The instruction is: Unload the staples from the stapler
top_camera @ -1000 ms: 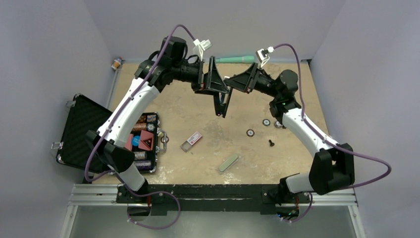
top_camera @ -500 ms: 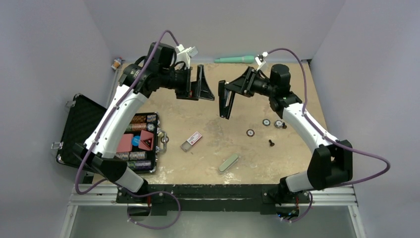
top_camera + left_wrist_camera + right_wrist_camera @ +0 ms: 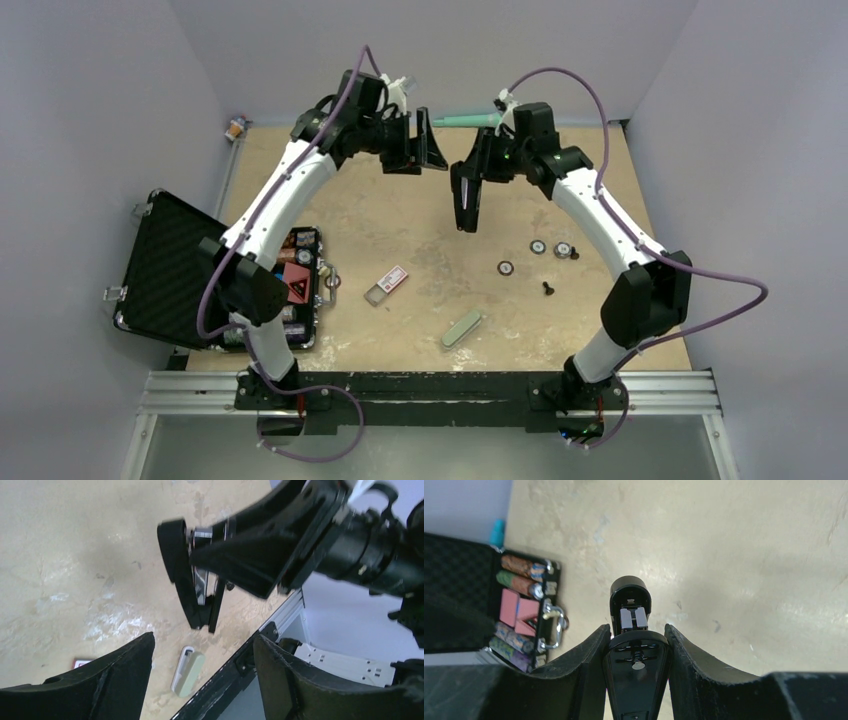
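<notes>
Black right gripper (image 3: 636,632): closed on the stapler, one finger on each flank, with the jaws held partway apart by the body's width.
Stapler (image 3: 630,594): lifted clear of the bench and clamped at one end, so its rounded far end points away from the right gripper and down toward the surface. From above it hangs just below the fingers, over the far middle of the bench.
Stapler's shape: in the left wrist view its two black parts stand slightly apart, with a silvery strip between them.
Staples: too small to make out in the silvery channel.
Left gripper (image 3: 202,642): jaws wide apart with nothing between them. It is just beside the right gripper, facing the stapler and not touching it.
Bench (image 3: 400,230): tan and mottled, lying beneath both arms.
Clear box (image 3: 387,285): red-and-white label, lying mid-bench, well apart from the stapler.
Pale green piece (image 3: 461,328): a flat oblong toward the near edge.
Round pieces (image 3: 538,247): three small ones to the right, with a dark screw (image 3: 547,289) near them.
Black case (image 3: 170,265): open at the left edge, with coloured items inside.
Teal pen (image 3: 470,119): lying along the far edge behind the grippers.
</notes>
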